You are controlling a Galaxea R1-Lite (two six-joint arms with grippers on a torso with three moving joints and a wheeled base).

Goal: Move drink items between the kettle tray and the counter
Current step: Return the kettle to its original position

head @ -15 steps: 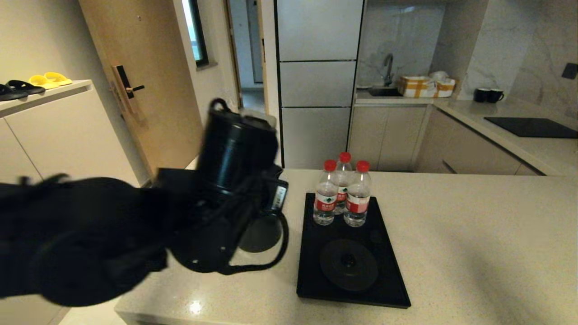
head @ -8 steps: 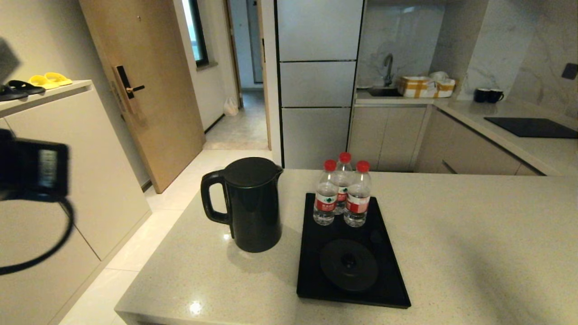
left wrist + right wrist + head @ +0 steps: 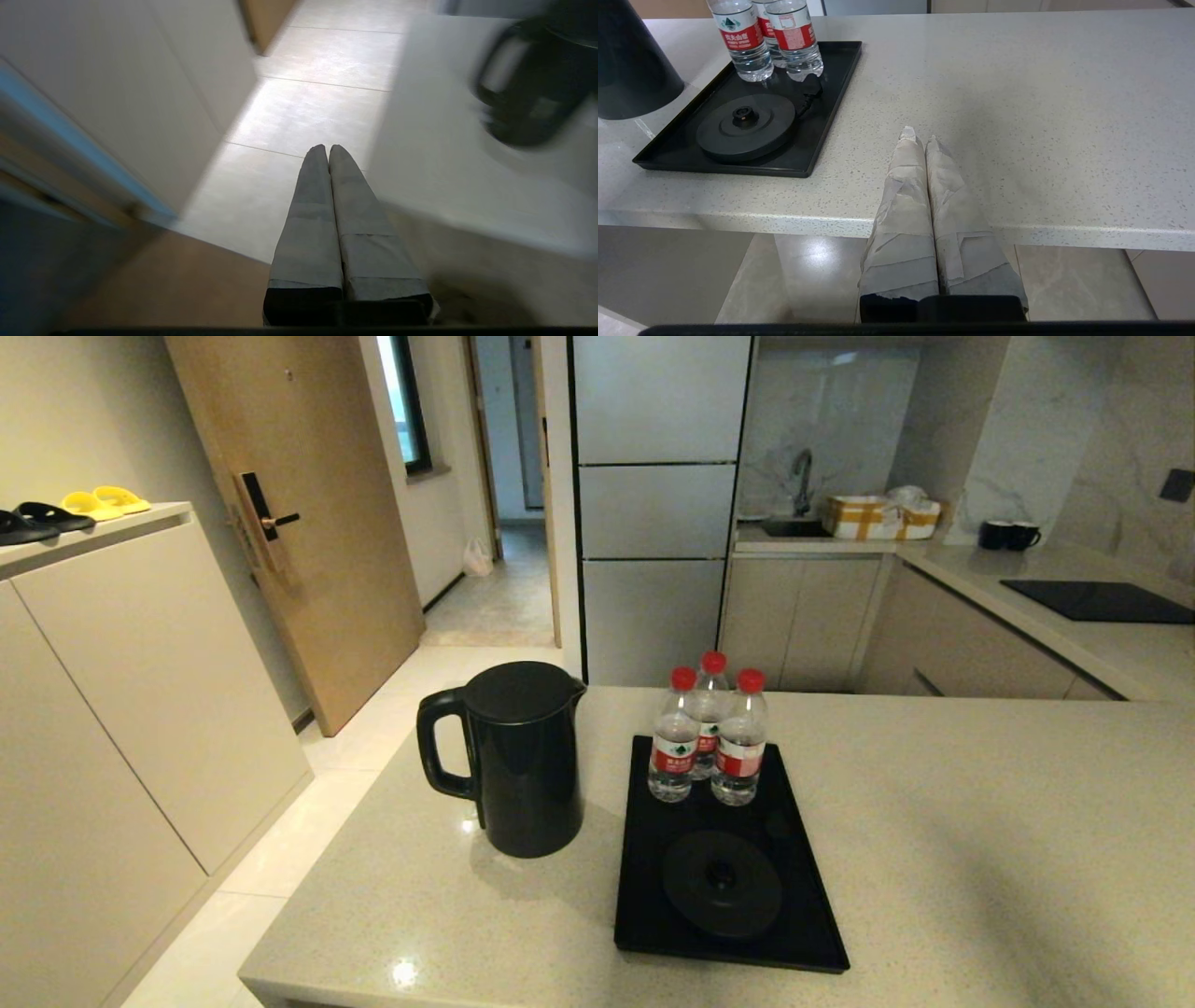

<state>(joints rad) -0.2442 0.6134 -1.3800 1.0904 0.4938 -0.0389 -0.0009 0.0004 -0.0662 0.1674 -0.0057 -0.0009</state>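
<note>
The black kettle [image 3: 518, 761] stands upright on the beige counter [image 3: 980, 821], just left of the black kettle tray [image 3: 812, 933], its handle pointing left. The round kettle base disc [image 3: 721, 883] on the tray is bare. Three red-capped water bottles [image 3: 708, 737] stand at the tray's far end. Neither arm shows in the head view. My left gripper [image 3: 326, 148] is shut and holds nothing, out over the tiled floor to the left of the counter, well away from the kettle [image 3: 532, 79]. My right gripper [image 3: 918, 138] is shut and holds nothing, at the counter's near edge, right of the tray [image 3: 822, 135].
A low white cabinet [image 3: 112, 691] with slippers on top stands to the left across a strip of floor. Behind the counter are tall cupboards, an L-shaped worktop with sink, a black hob [image 3: 1102, 599] and two dark mugs [image 3: 1008, 533].
The left arm, which stood over the kettle a second ago, has swung off to the left and out of the head view. The kettle stays standing on the counter.
</note>
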